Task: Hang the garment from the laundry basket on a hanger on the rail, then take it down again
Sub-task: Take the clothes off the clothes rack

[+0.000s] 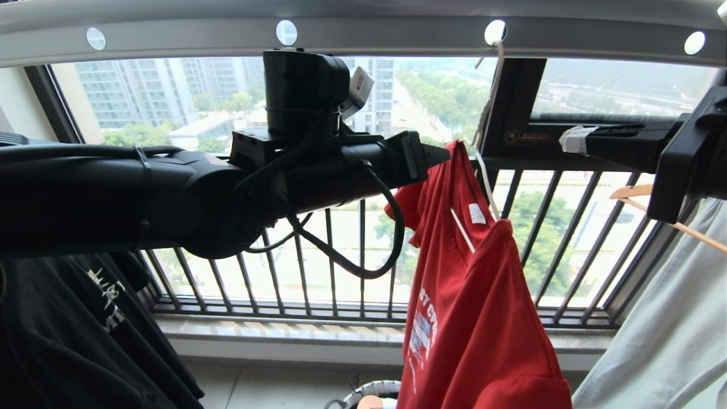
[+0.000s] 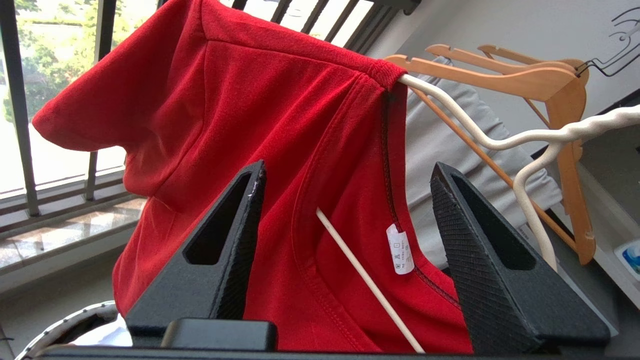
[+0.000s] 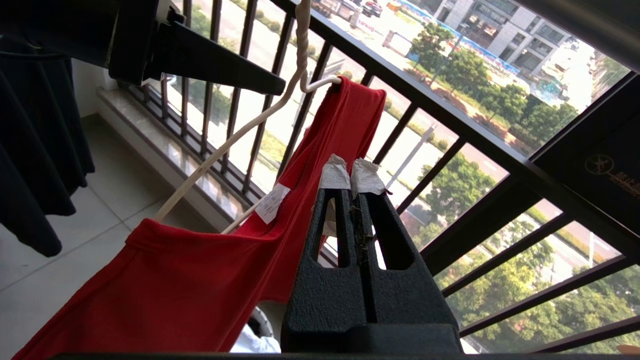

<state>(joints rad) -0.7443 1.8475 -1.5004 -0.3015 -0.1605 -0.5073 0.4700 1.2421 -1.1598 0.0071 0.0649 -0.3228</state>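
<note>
The red garment (image 1: 477, 318) hangs on the thin white hanger (image 1: 485, 170), whose hook sits in a hole of the overhead rail (image 1: 397, 34). One shoulder rides high on the wire. The other side sags lower, so the neck label and a bare stretch of wire show. My left gripper (image 1: 434, 154) is level with the high shoulder. In the left wrist view it (image 2: 347, 172) stands open, with the garment (image 2: 280, 150) beyond its fingers and nothing gripped. My right gripper (image 1: 573, 139) is shut and empty, its taped tips (image 3: 352, 175) beside the garment (image 3: 175, 280). The laundry basket (image 1: 369, 392) stands on the floor below.
A black T-shirt (image 1: 68, 341) hangs at the left. At the right, a pale grey garment (image 1: 670, 329) hangs on a wooden hanger (image 1: 670, 224). The black barred window railing (image 1: 318, 267) runs behind everything. More wooden hangers (image 2: 550, 80) show in the left wrist view.
</note>
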